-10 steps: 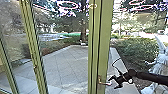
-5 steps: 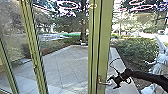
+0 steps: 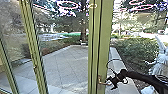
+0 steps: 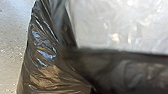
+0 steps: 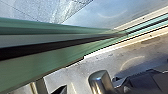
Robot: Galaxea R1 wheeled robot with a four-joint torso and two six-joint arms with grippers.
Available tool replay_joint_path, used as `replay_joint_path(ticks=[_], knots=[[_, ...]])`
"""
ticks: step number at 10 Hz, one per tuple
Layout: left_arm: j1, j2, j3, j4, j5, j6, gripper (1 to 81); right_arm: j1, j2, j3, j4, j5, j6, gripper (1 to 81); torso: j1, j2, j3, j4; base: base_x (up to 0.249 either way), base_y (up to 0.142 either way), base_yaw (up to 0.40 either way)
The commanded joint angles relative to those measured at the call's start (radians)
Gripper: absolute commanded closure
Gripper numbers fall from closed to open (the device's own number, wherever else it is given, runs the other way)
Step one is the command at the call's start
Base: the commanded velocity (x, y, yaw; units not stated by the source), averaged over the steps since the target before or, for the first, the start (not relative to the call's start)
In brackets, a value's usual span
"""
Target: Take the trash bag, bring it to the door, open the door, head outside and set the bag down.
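My right gripper (image 3: 110, 83) has edged in to the handle (image 3: 100, 80), low and right of centre, fingers spread about it; I judge the door (image 3: 106, 45) nearly workable. The bag (image 4: 43, 60) is by my left wrist.

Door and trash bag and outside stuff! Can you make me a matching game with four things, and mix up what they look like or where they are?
Things:
1. Door handle
2. Door post
3. Trash bag
4. Bush

Looks or places:
A. Black and crinkly, in the left wrist view
B. Leafy and outdoors
C. Metal, right by the robot's right claw
D. Tall, straight and painted green

Right pairs: 1-C, 2-D, 3-A, 4-B
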Motion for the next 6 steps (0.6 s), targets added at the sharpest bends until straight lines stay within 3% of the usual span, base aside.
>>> replay_joint_path(ticks=[1, 6], knots=[[-0.061, 0.001, 0.004, -0.002, 0.053, -0.003, 81.1, 0.158, 0.037, -0.074, 0.007, -0.068, 0.006, 1.0, 0.000, 0.000, 0.000, 0.000, 0.000, 0.000, 0.000], [-0.059, 0.002, 0.004, -0.002, 0.053, -0.003, 81.1, 0.092, 0.067, -0.117, -0.016, -0.068, 0.005, 1.0, 0.000, 0.000, 0.000, 0.000, 0.000, 0.000, 0.000]])
